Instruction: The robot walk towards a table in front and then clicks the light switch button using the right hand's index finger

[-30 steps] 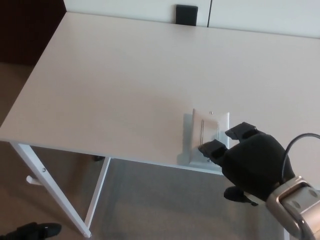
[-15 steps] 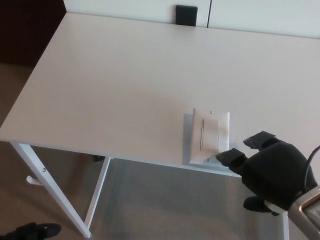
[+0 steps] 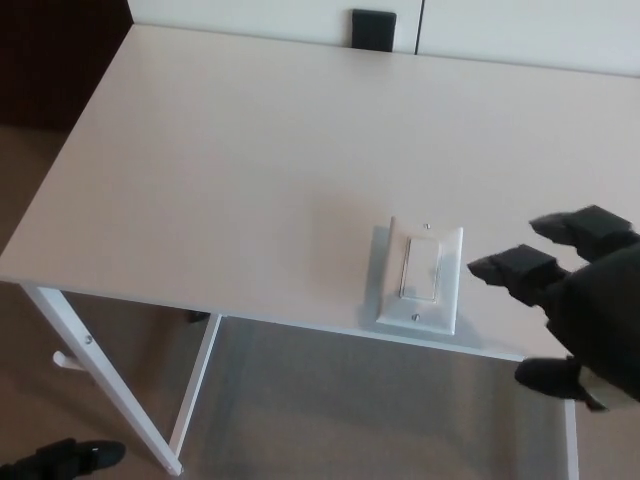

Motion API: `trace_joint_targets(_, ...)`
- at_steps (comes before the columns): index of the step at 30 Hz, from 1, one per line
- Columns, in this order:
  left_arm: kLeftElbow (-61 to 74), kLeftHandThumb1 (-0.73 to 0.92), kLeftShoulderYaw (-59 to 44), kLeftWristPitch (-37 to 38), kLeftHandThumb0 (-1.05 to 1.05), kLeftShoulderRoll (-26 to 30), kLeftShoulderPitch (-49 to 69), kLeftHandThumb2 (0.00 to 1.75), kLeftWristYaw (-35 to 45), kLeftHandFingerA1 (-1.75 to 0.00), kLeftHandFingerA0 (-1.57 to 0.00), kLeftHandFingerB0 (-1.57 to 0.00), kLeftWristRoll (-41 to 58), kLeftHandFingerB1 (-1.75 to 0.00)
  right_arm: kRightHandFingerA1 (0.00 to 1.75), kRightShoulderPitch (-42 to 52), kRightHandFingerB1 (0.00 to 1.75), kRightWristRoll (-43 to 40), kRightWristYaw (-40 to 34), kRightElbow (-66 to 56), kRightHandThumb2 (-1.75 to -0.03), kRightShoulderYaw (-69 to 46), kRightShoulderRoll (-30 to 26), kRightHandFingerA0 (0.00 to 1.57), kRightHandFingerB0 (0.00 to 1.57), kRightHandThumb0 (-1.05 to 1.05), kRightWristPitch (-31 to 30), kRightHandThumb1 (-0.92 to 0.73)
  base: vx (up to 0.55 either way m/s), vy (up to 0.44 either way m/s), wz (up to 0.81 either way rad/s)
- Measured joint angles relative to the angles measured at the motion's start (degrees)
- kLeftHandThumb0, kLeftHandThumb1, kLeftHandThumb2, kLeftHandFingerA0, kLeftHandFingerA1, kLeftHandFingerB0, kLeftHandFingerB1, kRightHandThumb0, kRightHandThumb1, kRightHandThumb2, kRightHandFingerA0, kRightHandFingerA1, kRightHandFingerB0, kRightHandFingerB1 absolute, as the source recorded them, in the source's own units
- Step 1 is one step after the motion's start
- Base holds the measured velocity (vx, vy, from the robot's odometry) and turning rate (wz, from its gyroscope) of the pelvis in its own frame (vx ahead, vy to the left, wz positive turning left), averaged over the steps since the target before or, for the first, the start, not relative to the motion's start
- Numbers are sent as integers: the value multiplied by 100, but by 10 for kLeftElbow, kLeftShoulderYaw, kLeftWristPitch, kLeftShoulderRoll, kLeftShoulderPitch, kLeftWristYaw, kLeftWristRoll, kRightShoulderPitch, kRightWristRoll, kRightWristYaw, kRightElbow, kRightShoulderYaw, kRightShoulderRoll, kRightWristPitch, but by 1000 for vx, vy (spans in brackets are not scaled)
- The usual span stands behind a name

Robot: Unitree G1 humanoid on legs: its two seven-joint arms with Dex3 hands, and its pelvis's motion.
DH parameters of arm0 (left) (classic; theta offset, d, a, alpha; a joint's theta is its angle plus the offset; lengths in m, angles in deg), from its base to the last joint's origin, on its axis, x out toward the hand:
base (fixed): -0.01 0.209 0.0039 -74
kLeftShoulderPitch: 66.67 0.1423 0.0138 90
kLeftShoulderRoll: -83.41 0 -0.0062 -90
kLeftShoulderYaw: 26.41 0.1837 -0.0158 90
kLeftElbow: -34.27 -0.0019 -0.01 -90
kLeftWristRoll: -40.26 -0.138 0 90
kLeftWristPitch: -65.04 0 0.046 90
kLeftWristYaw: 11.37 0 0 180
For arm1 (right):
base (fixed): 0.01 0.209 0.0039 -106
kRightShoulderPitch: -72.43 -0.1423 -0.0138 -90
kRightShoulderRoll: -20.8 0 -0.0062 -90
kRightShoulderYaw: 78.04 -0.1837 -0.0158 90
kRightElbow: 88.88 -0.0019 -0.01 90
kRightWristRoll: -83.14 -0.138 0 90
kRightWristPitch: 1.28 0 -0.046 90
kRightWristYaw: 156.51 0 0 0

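The right hand [image 3: 585,300] hovers beside the light switch [image 3: 421,274] on the white surface [image 3: 230,170], fingers apart, holding nothing.

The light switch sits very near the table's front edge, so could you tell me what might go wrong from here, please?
1. The light switch lies loose on the table by its front edge; a slanted push might slide it off.
2. The right hand is beside the plate, not over it, so its fingertips could catch the plate's side.
3. The rocker is narrow, so a thick finger may miss it.
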Motion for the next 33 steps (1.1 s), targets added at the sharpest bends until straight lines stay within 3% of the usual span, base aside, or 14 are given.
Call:
trace_joint_targets(1,-1,48,0,0,-39,0,0,82,0,-54,-41,-33,0,-48,38,21,35,-10,1,-16,-58,-11,1,27,45,-65,3,-58,0,0,0)
trace_joint_targets(2,-1,48,0,0,-39,0,-1,82,0,-54,-42,-34,0,-48,46,50,46,-23,1,-35,-80,-25,2,21,39,-68,7,-48,0,0,0)
trace_joint_targets(9,-6,47,1,0,-40,-1,1,81,0,-53,-40,-34,0,-48,38,226,37,-88,-1,-77,-57,-86,12,30,44,-58,48,-56,0,0,0)
trace_joint_targets(10,-7,64,2,0,-34,-1,1,59,0,-41,-45,-43,0,-37,38,252,37,-99,-3,-75,-58,-93,15,31,42,-59,57,-55,0,0,0)
trace_joint_targets(11,-8,63,2,0,-34,-1,2,59,0,-41,-46,-44,0,-37,48,277,52,-109,-6,-69,-81,-99,18,23,40,-53,66,-43,0,0,0)
trace_joint_targets(12,-9,47,3,0,-40,-2,2,81,0,-54,-41,-34,0,-48,38,294,36,-117,-9,-59,-56,-104,21,32,41,-54,73,-58,0,0,0)
trace_joint_targets(15,-14,47,4,2,-40,-4,9,81,0,-54,-41,-34,0,-48,39,345,37,-148,-22,9,-57,-110,35,33,39,-48,101,-57,0,0,0)
trace_joint_targets(18,-19,47,7,6,-41,-6,13,81,0,-54,-42,-35,0,-49,41,345,37,-173,-25,81,-58,-109,47,29,32,-48,117,-60,0,0,0)
trace_joint_targets(19,-20,63,9,7,-36,-7,13,59,0,-41,-47,-44,0,-37,42,338,37,-182,-25,104,-58,-109,52,28,31,-47,119,-60,0,0,0)
trace_joint_targets(25,-29,63,17,14,-36,-16,20,59,0,-41,-47,-44,0,-37,47,293,36,-234,-23,221,-58,-108,93,31,26,-44,125,-61,0,0,0)
trace_joint_targets(26,-32,46,19,17,-41,-18,23,81,0,-54,-42,-35,0,-49,49,283,41,-242,-23,253,-69,-105,103,25,23,-49,127,-56,0,0,0)
trace_joint_targets(30,-39,46,21,26,-41,-21,27,82,-1,-55,-42,-34,0,-49,46,240,35,-254,-23,353,-60,-97,106,26,22,-50,132,-65,0,0,0)
trace_joint_targets(31,-42,63,21,29,-36,-21,27,58,-2,-42,-48,-44,-1,-37,44,230,34,-257,-22,372,-59,-96,105,26,24,-47,133,-63,0,0,0)
trace_joint_targets(33,-50,62,23,39,-36,-23,25,60,-4,-42,-48,-44,-2,-37,45,206,35,-273,-18,413,-59,-100,104,28,24,-47,134,-63,0,0,0)
